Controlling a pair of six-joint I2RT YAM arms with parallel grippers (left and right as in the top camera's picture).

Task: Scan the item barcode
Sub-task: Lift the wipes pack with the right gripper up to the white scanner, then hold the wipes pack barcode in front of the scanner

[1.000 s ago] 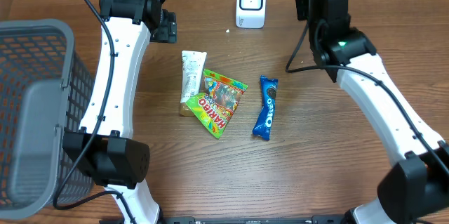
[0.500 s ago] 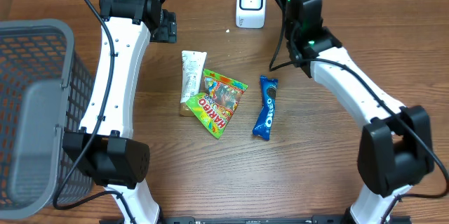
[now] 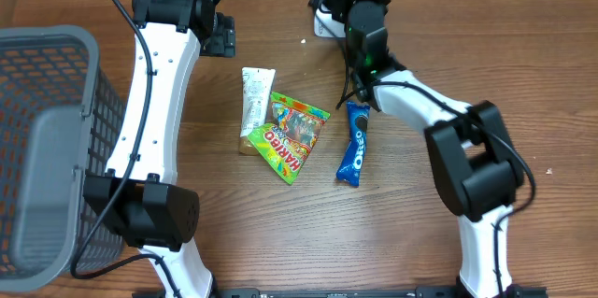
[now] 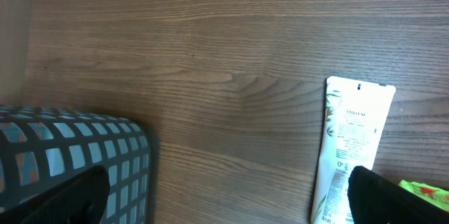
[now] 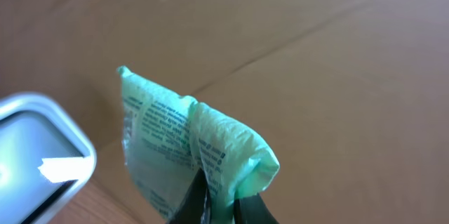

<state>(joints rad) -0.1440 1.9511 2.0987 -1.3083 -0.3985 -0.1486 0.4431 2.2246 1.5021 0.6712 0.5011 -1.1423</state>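
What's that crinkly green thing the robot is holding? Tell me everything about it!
It is a small pale green packet, thin crinkly plastic by the look of it, with tiny dark print on one side. It is bunched up, so its top looks puffy. The right tool pinches its lower edge and holds it off the table, close to the white scanner. Nothing else touches it.

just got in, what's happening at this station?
The right tool is shut on a green packet, holding it up next to the scanner. The left tool is open and empty above the table, near the tube. The tube, Haribo bag and Oreo pack lie between the arms.
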